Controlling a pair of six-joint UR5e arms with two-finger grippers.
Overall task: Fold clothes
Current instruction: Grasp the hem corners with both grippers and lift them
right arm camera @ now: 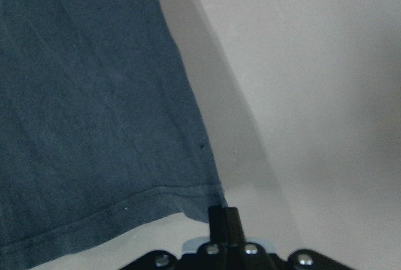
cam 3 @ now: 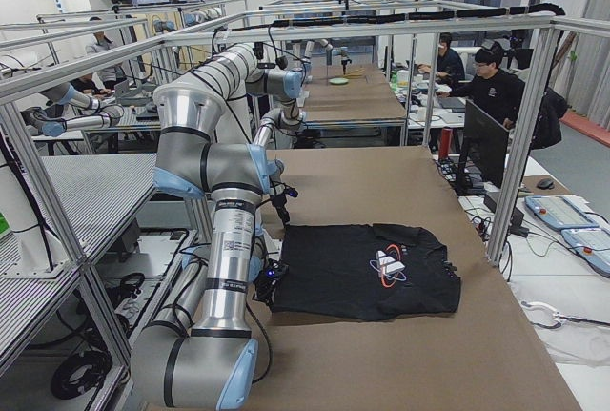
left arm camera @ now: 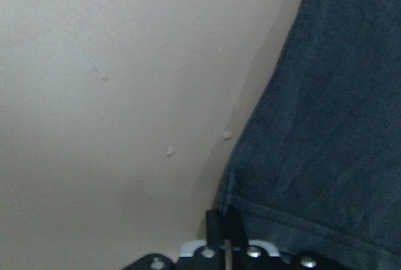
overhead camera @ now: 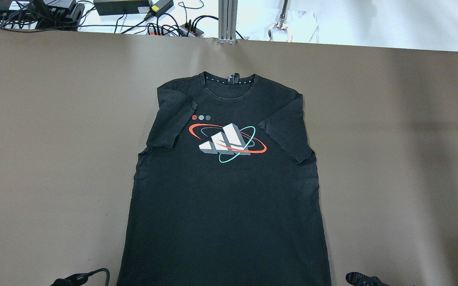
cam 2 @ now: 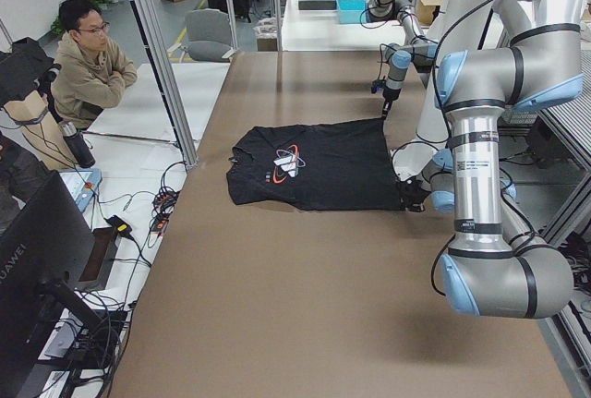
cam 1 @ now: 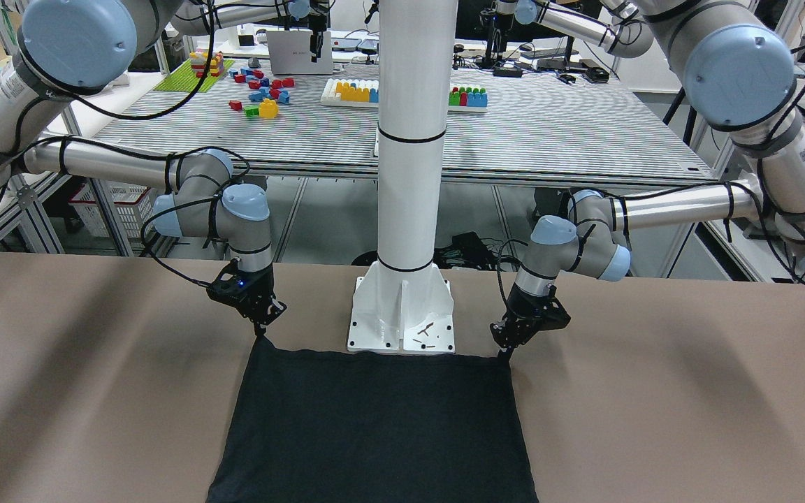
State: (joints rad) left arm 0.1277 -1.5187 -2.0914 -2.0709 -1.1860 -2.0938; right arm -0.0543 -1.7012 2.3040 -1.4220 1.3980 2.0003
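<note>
Your black T-shirt (overhead camera: pixel 225 206) lies flat on the brown desk (overhead camera: pixel 54 159), print facing up, collar on the far side and hem nearest the robot. The left hand (cam 1: pixel 507 351) is closing its fingers on one hem corner. The right hand (cam 1: pixel 260 334) is clamped on the other corner.

Overhead, front, sides, wrists: shared shirt (overhead camera: pixel 221 198)

The T-shirt (overhead camera: pixel 221 206) is showing black all over, its chest print (overhead camera: pixel 229 143) is showing white and grey bars ringed by red-orange and cyan ovals; the surface (overhead camera: pixel 54 139) is showing plain matte brown
</note>
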